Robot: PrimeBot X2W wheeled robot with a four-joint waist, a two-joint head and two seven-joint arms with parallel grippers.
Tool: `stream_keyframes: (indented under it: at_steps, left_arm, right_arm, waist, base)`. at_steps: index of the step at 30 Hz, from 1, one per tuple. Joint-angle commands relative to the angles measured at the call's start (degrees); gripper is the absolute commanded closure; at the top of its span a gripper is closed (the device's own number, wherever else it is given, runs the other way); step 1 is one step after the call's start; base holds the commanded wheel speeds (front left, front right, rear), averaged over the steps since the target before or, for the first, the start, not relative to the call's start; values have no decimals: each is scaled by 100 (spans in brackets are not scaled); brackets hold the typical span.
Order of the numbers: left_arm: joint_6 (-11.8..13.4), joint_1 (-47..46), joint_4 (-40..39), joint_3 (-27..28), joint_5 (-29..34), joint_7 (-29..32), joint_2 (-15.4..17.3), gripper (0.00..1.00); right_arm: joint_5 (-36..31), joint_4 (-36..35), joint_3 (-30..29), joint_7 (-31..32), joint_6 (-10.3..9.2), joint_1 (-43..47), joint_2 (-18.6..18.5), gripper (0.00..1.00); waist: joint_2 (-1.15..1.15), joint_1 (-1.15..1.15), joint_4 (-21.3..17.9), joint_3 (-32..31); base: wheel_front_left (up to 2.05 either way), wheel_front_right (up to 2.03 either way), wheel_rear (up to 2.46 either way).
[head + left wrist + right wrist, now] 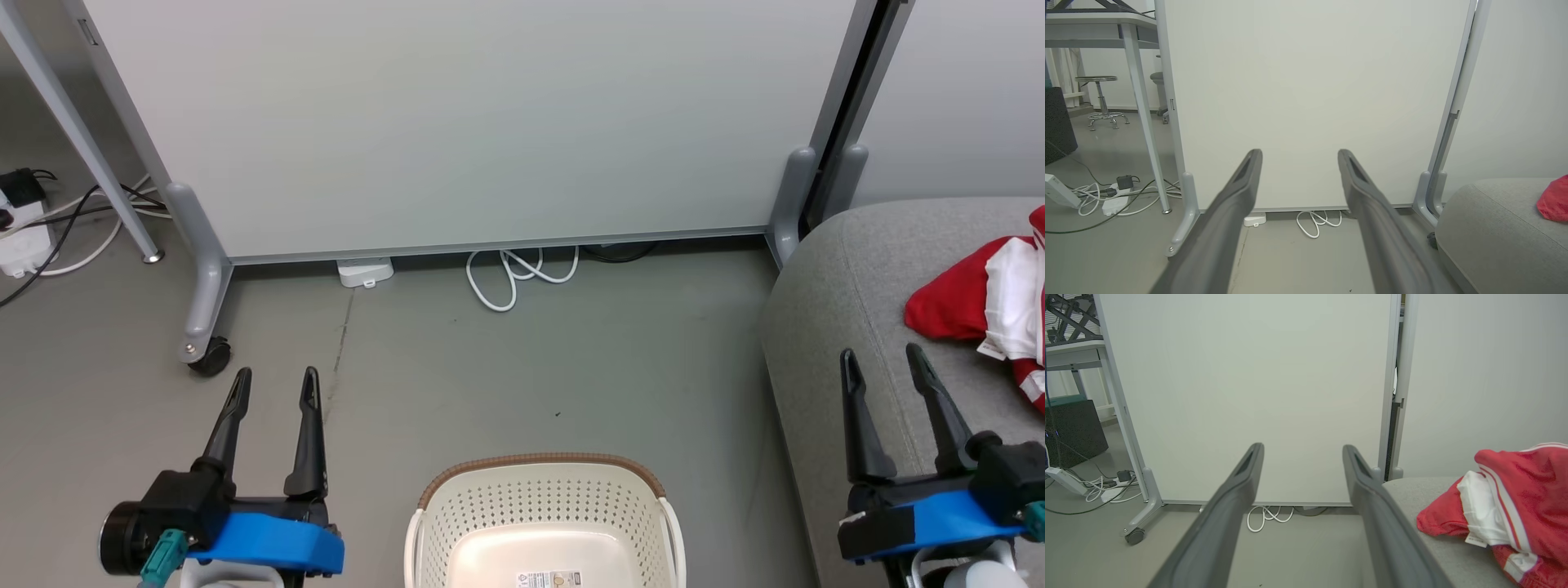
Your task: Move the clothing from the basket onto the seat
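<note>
The red and white clothing [992, 306] lies bunched on the grey seat [824, 310] at the right edge of the head view; the right wrist view shows the clothing [1515, 498] on the seat [1412, 490] too. The cream basket [543, 523] stands on the floor at bottom centre, with only its bottom label visible inside. My left gripper [273, 384] is open over the floor, left of the basket. My right gripper [883, 361] is open above the seat's near corner, left of the clothing. In the left wrist view the seat [1494, 228] carries a red corner of clothing [1553, 202].
A pale wheeled partition panel [473, 122] stands straight ahead with a caster [211, 356] at its left foot. White cables [514, 273] coil at its base. A power strip and cords [24, 229] lie at far left beside a table leg [90, 155].
</note>
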Motion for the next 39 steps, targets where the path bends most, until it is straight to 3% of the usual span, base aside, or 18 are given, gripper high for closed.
stream_keyframes:
  at_steps: [1, 26, 27, 32, 39]
  left_arm:
    - [-33, 83, -28, 69, 39, -26, -17, 0]
    - [-176, 352, 114, 383, 291, -26, -222, 0]
    - [-151, 320, 109, 363, 269, 0, -214, 100]
    - [-150, 450, 335, 349, 199, 46, -255, 100]
    - [-154, 349, 340, 457, -707, 292, -268, 100]
  right_arm:
    - [3, -10, -8, -21, 1, 141, 44, 0]
    - [10, 173, 63, -21, 2, 466, 244, 0]
    - [-13, 167, 60, 0, 0, 380, 230, 100]
    - [34, 416, 48, 54, -1, 439, 252, 100]
    - [967, 455, -6, 311, -1, 341, 250, 100]
  waist:
    - [0, 1, 26, -35]
    - [0, 1, 42, -214]
    - [0, 1, 42, -214]
    - [0, 1, 39, -213]
    - [0, 1, 8, -196]
  base:
    - [0, 0, 0]
    - [0, 0, 0]
    - [0, 0, 0]
    - [0, 0, 0]
    - [0, 0, 0]
